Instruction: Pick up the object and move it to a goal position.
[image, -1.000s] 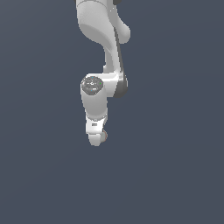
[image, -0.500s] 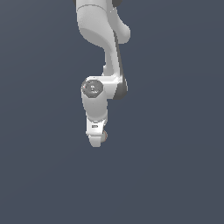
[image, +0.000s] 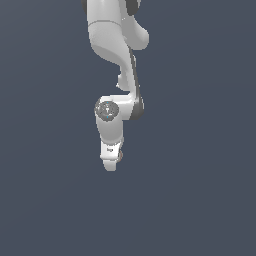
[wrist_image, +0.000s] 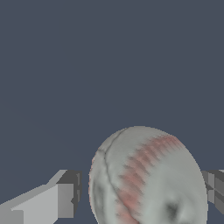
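In the wrist view the grey-white ball (wrist_image: 148, 175) with red stitching sits between the two fingers of my gripper (wrist_image: 141, 192). One finger (wrist_image: 65, 199) is close to one side of the ball and the other finger (wrist_image: 214, 188) touches the opposite side. In the exterior view the gripper (image: 110, 164) points down below the white arm. Only a small reddish sliver of the ball (image: 120, 155) shows beside the hand. The gripper is open around the ball.
A plain dark grey-blue surface fills both views. The white arm's links and a round joint (image: 106, 110) hang above the hand. No goal marker shows.
The hand and the round joint have shifted lower in the exterior view, and the ball has stayed where it was.
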